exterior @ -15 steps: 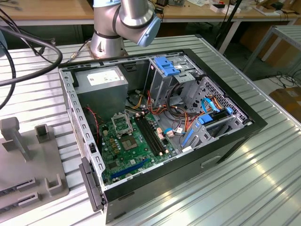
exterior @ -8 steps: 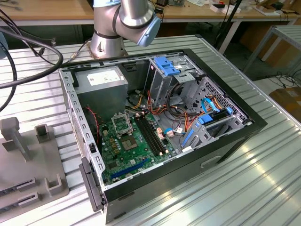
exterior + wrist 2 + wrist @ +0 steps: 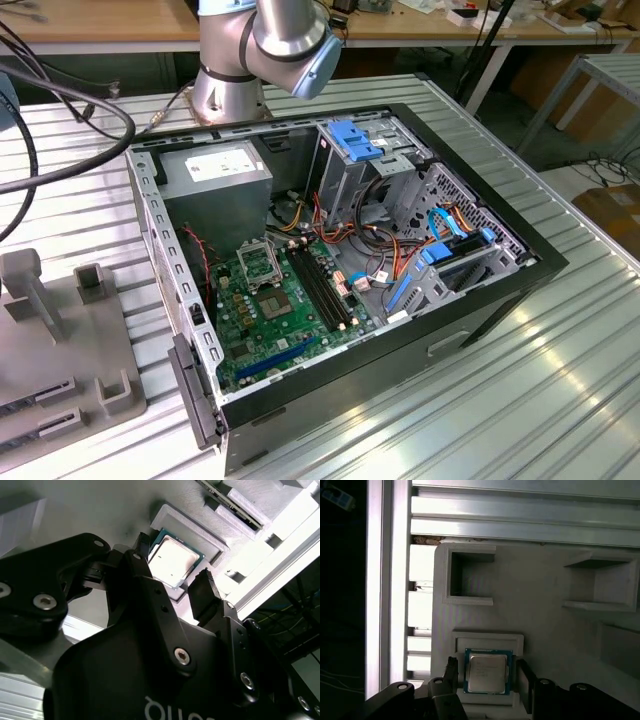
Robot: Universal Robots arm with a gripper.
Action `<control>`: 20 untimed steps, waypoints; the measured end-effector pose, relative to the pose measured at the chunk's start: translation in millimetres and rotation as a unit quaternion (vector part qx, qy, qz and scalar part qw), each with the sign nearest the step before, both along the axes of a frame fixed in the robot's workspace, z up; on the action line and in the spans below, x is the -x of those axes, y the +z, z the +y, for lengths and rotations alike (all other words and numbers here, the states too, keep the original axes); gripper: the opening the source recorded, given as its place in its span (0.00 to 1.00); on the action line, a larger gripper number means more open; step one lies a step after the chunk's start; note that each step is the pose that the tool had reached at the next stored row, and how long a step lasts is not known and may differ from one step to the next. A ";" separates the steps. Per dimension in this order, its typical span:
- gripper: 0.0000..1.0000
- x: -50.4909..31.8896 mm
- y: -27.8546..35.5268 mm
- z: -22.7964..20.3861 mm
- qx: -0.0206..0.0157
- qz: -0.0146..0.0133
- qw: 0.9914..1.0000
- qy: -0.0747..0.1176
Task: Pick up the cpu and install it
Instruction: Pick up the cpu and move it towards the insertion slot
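The cpu (image 3: 487, 672) is a small square chip with a silvery metal top and a green rim. It lies flat in a shallow square recess of a grey holder block (image 3: 545, 580). My gripper (image 3: 487, 676) is open just above it, with one black finger (image 3: 451, 672) on each side of the chip and a gap to each edge. In the second wrist view the cpu (image 3: 172, 560) shows brightly lit between the same fingertips (image 3: 202, 592) of the gripper (image 3: 172, 570). The square metal-framed socket (image 3: 262, 262) sits on the green motherboard (image 3: 275, 315) inside the open computer case.
The open black computer case (image 3: 500, 290) lies on a ribbed metal table (image 3: 560, 400), holding a power supply, drive cages and cables. A grey holder block (image 3: 60, 340) with slots and posts stands at the exterior view's left. The arm's base (image 3: 230, 90) rises behind the case.
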State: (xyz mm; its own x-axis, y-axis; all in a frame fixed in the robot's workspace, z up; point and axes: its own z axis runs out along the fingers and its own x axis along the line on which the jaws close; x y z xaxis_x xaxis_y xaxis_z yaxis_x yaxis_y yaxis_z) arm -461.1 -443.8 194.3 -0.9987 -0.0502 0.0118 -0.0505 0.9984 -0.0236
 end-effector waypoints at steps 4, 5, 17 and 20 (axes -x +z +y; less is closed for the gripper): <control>0.58 0.0 -1.4 0.0 0.000 0.000 1.000 0.000; 0.58 0.0 -1.6 0.0 0.000 0.000 1.000 0.000; 0.58 0.0 -4.1 0.0 0.000 0.000 1.000 0.000; 0.58 0.0 -4.2 0.0 0.000 0.000 1.000 0.000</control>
State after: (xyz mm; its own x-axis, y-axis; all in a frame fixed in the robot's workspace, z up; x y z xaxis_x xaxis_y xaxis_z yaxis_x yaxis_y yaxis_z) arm -461.1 -443.8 190.1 -0.9987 -0.0502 0.0117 -0.0505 0.9984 -0.0235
